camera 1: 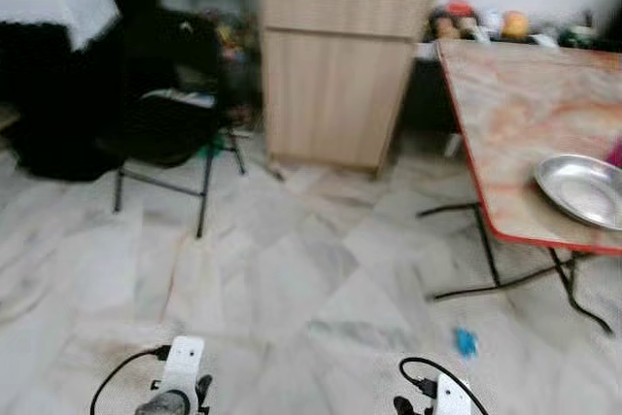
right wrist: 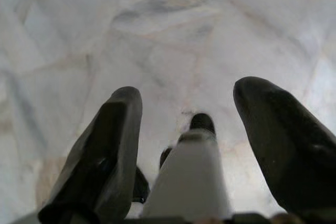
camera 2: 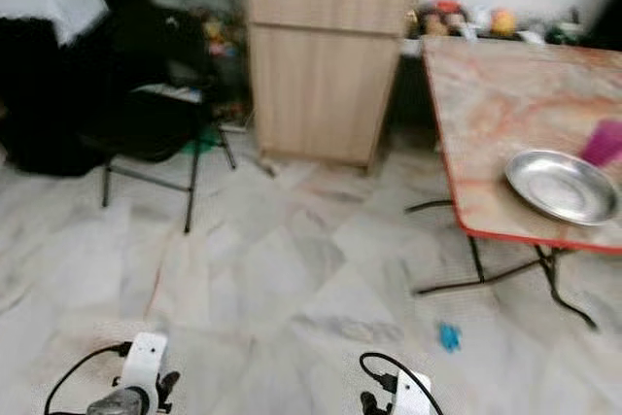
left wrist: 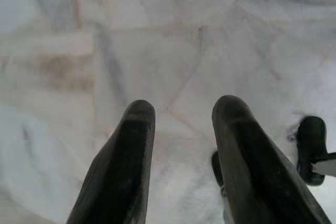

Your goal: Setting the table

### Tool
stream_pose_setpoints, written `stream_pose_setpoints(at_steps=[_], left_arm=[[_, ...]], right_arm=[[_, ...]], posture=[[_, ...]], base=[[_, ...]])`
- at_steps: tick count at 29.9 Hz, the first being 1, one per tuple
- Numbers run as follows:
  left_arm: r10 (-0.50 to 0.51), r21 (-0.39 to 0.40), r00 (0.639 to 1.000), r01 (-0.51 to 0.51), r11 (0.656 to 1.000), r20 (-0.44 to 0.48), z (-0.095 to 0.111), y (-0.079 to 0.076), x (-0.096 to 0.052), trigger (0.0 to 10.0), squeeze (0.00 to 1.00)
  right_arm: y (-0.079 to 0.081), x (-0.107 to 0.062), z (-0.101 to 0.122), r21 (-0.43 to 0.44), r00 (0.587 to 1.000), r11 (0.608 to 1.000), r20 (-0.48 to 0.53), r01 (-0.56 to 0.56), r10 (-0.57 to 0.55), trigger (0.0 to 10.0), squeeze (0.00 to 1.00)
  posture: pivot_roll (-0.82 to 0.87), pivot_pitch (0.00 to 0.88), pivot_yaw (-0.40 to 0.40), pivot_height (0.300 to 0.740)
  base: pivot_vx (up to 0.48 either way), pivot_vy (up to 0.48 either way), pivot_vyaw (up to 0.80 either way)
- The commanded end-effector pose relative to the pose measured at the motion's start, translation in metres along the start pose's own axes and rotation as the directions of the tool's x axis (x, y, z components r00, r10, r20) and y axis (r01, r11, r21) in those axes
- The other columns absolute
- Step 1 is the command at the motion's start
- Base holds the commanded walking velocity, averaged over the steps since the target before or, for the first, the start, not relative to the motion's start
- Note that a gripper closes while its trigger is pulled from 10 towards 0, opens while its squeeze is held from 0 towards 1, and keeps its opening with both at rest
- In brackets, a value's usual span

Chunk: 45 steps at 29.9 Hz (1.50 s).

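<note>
Both arms hang low over the marble floor, left gripper [left wrist: 181, 129] and right gripper [right wrist: 210, 124] spread and empty, while the steel plate [camera 2: 564, 186] sits on the folding table's [camera 2: 505, 94] near edge, ahead-right, nearer the right arm.

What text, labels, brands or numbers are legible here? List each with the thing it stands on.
None can be read.
The clutter on top of the wooden cabinet and the items at the far end of the table are too blurred to show any lettering.
The metal plate and the small blue object on the floor carry no visible marking.
</note>
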State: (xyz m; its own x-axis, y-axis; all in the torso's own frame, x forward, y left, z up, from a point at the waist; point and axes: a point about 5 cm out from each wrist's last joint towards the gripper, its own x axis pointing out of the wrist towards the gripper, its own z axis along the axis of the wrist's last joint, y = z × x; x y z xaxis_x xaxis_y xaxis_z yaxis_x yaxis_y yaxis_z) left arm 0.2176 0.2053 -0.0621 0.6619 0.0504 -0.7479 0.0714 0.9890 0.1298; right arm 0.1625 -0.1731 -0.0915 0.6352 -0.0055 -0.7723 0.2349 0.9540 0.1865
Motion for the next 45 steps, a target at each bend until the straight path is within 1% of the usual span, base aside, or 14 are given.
stream_pose_setpoints(at_steps=[1,8,12,18,21,23,27,32,33,34,45], left_arm=[[-0.021,0.011,1.000,0.021,1.000,-0.006,-0.0011,-0.0081,0.0005,10.0,0.00],[-0.019,0.004,1.000,0.019,1.000,-0.009,-0.0019,-0.0084,0.0003,10.0,0.00],[-0.018,-0.001,1.000,0.018,1.000,-0.009,-0.0017,-0.0087,0.0004,10.0,0.00],[-0.009,-0.023,1.000,0.009,1.000,-0.007,-0.0017,-0.0084,0.0004,10.0,0.00],[0.004,-0.054,1.000,-0.004,0.999,-0.004,-0.0013,-0.0062,0.0004,10.0,0.00],[0.003,-0.059,1.000,-0.003,0.998,-0.003,-0.0008,-0.0057,0.0005,10.0,0.00],[-0.010,-0.038,1.000,0.009,0.999,-0.004,-0.0001,-0.0060,0.0006,10.0,0.00],[-0.005,-0.050,1.000,0.005,0.999,0.000,0.0003,-0.0062,0.0007,10.0,0.00],[-0.005,-0.052,1.000,0.005,0.999,0.000,0.0003,-0.0063,0.0007,10.0,0.00],[-0.006,-0.052,1.000,0.006,0.999,0.000,0.0003,-0.0064,0.0007,10.0,0.00],[-0.011,-0.062,1.000,0.011,0.998,0.000,0.0000,-0.0082,0.0007,10.0,0.00]], right_arm=[[-0.0054,-0.0011,-0.0004,-0.003,1.000,1.000,-0.001,0.015,-0.015,10.0,0.00],[-0.0058,-0.0011,-0.0002,-0.007,1.000,1.000,-0.001,0.010,-0.010,10.0,0.00],[-0.0060,-0.0011,0.0015,-0.022,1.000,1.000,0.011,0.006,-0.006,10.0,0.00],[-0.0062,-0.0012,0.0020,-0.008,1.000,1.000,0.019,0.007,-0.007,10.0,0.00],[-0.0063,-0.0013,0.0019,-0.005,1.000,1.000,0.020,0.008,-0.008,10.0,0.00],[-0.0065,-0.0013,0.0019,-0.009,1.000,1.000,0.018,0.007,-0.007,10.0,0.00],[-0.0070,-0.0011,0.0022,-0.043,1.000,0.999,0.010,0.004,-0.004,10.0,0.00],[-0.0074,-0.0012,0.0027,-0.040,1.000,0.999,0.017,0.010,-0.009,10.0,0.00],[-0.0073,-0.0013,0.0019,-0.017,1.000,1.000,0.016,0.013,-0.012,10.0,0.00],[-0.0074,-0.0013,0.0018,-0.014,1.000,1.000,0.016,0.016,-0.016,10.0,0.00],[-0.0079,-0.0015,0.0035,-0.020,0.999,1.000,0.032,0.004,-0.004,10.0,0.00]], posture=[[0.04,0.020,0.000,0.740],[0.04,0.017,-0.002,0.740],[0.04,0.017,-0.004,0.740],[0.04,0.015,-0.007,0.740],[0.04,0.016,-0.007,0.740],[0.04,0.016,-0.008,0.740],[0.04,0.015,-0.008,0.740],[0.03,0.014,-0.010,0.740],[0.03,0.014,-0.010,0.740],[0.03,0.014,-0.010,0.740],[0.03,0.015,-0.017,0.740]], base=[[0.000,0.000,-0.79],[0.000,0.000,-0.75],[0.000,0.000,0.00],[0.000,0.000,0.00],[0.000,0.000,0.00],[0.000,0.000,0.00],[0.000,0.000,0.00],[0.000,-0.436,0.59],[0.000,-0.472,0.00],[0.000,-0.472,0.00],[0.000,-0.472,0.00]])
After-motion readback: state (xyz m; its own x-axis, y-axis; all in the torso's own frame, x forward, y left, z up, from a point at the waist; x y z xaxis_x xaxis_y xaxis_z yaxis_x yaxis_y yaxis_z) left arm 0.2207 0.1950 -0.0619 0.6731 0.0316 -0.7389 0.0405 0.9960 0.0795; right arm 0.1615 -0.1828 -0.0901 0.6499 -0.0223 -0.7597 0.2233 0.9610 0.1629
